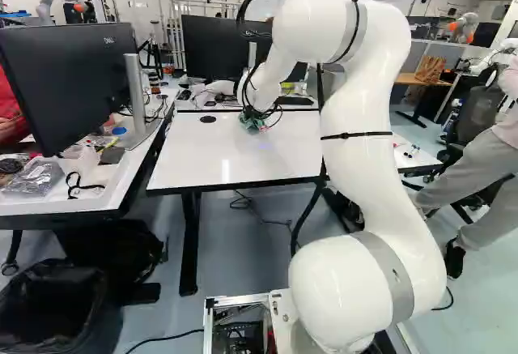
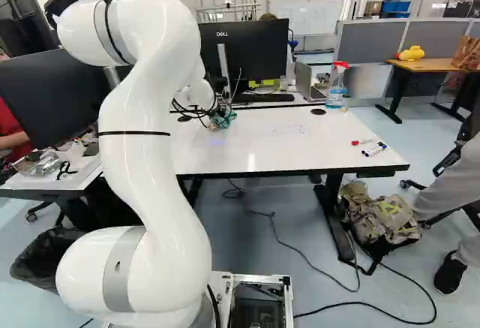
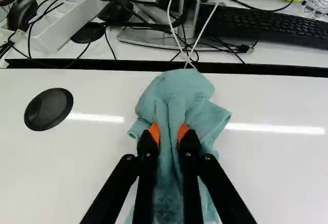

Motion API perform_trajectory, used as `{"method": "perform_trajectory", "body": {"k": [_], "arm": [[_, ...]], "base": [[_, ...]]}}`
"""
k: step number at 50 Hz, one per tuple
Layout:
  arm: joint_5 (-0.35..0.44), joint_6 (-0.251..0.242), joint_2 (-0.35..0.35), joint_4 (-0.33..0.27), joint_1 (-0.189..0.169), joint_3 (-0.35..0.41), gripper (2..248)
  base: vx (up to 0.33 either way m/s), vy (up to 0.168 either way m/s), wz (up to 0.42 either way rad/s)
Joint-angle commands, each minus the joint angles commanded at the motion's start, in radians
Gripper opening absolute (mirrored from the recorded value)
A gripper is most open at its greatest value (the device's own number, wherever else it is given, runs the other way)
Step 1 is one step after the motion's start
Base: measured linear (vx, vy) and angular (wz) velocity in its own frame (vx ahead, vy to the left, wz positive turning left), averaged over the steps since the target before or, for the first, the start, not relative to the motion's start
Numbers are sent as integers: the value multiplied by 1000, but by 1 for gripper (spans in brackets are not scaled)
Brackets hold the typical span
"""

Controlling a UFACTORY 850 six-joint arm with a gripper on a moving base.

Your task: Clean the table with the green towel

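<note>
"Green towel [image 3: 177,90]: how many, and where?"

"Just one, bunched up near the far edge of one white table [image 2: 262,148]."

"And after the table, by size?"

"One white arm [image 1: 360,159], bent out over it. One dark monitor [image 2: 255,50] beyond the far edge; one black keyboard [image 3: 277,26] near its foot."

"Gripper [image 1: 254,116]?"

"One, with two fingers, two orange pads [image 3: 154,130], clamped on the towel from both sides."

"Smaller still?"

"One spray bottle [image 2: 337,91] near the table's far edge. Two round black caps [image 3: 48,109] in the tabletop, one near the towel, one near the bottle. Several markers [image 2: 378,148], too small to count surely."
</note>
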Motion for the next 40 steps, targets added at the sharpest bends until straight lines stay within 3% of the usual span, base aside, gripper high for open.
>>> {"method": "perform_trajectory", "body": {"k": [22, 40], "arm": [[0, 0, 79, 0, -11, 107, 55], [0, 0, 58, 0, -57, 79, 55]], "base": [[0, 0, 0], [0, 0, 0]]}}
